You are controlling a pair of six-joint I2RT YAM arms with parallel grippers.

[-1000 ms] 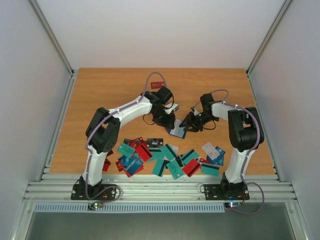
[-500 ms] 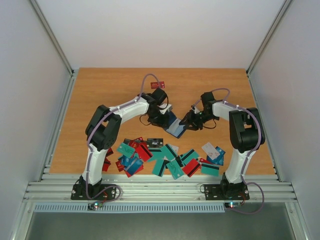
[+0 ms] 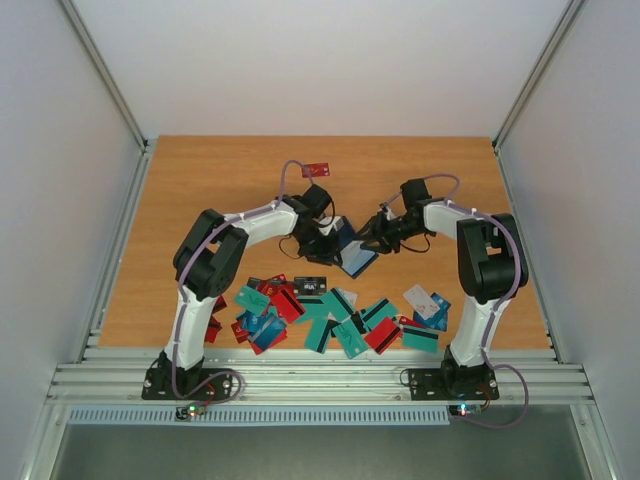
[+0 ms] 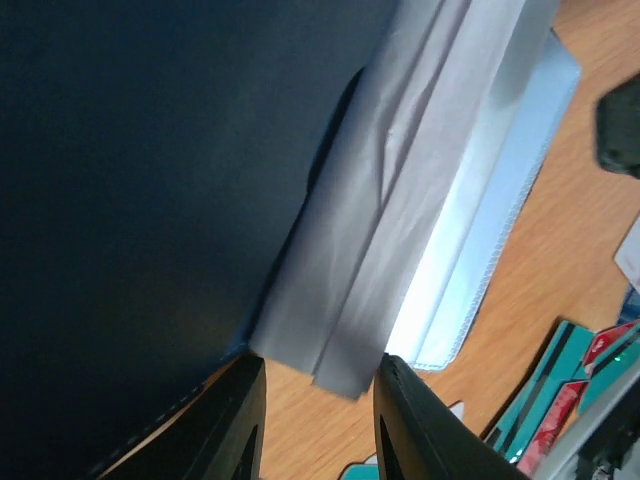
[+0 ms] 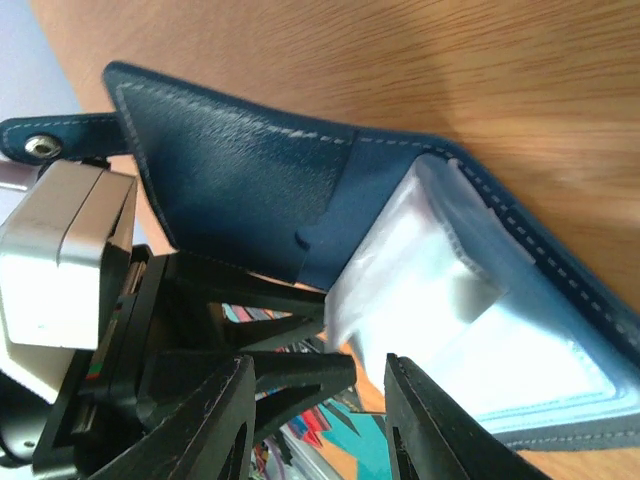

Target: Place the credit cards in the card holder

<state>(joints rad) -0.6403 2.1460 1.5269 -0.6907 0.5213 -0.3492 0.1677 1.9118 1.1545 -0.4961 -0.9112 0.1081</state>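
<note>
The card holder lies open between my two grippers at the table's middle, with a dark navy cover and pale clear pockets. In the left wrist view its cover fills the left and the pockets hang just above my open left gripper. In the right wrist view the holder is spread open, and its pockets reach down between the fingers of my open right gripper. Many credit cards, teal, red, blue and white, lie scattered near the front. In the top view the left gripper and right gripper flank the holder.
One red card lies alone at the far side. The left arm's fingers show under the holder in the right wrist view. Grey walls enclose the table on three sides.
Both grippers have opened a little at the holder. It has shifted slightly to the right, and it now stands more opened up between them.
</note>
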